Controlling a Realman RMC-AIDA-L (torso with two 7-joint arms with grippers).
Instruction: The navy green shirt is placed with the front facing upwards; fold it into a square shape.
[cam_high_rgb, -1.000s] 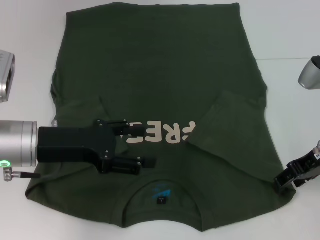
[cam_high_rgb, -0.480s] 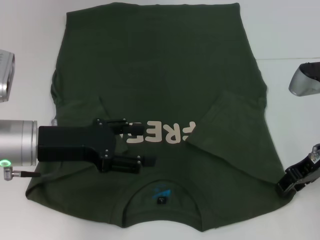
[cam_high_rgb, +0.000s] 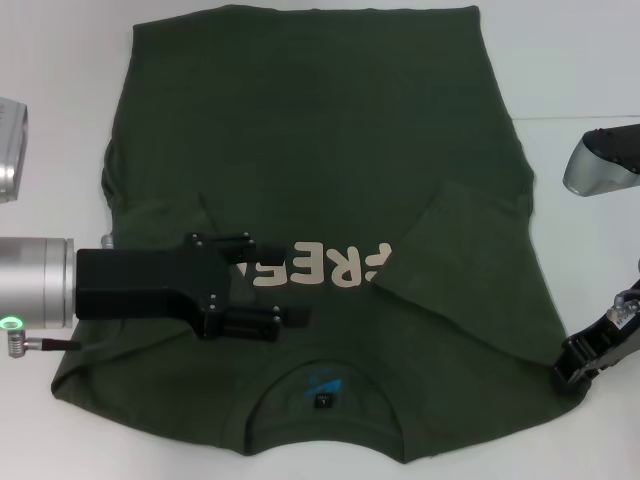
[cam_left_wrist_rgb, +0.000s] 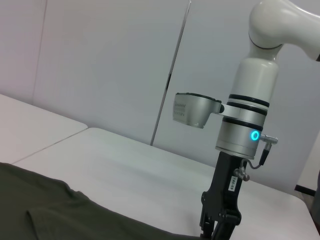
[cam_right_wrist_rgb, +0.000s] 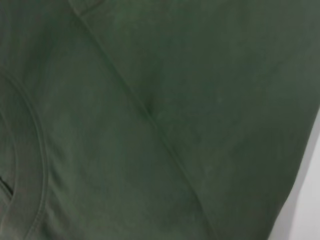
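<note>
Saw the shirt (cam_high_rgb: 320, 150) spread flat on the white counter (cam_high_rgb: 580, 60), front up, collar (cam_high_rgb: 320, 400) nearest the robot and both sleeves already turned in over the body. Found the left hand (cam_high_rgb: 293, 283) low over the cloth beside the cream lettering (cam_high_rgb: 320, 265), open, with one finger across the last letter in view. Compared with a second earlier: noticed that hand's gap unchanged and its lower finger drawn slightly up toward the lettering, though nothing pinched between the fingers yet. Noticed also the right hand (cam_high_rgb: 590, 358) still in place at the shirt's near right corner, by the shoulder edge, and the right arm's elbow swung further in at the far right. Could not tell whether the right hand was open or closed. Caught no shift in the cloth itself; same creases, same outline. Judged from this that only the right hand was settling onto a grip point near the collar end, probably ahead of a fold of that end toward the hem, with the squaring fold not yet begun.
</note>
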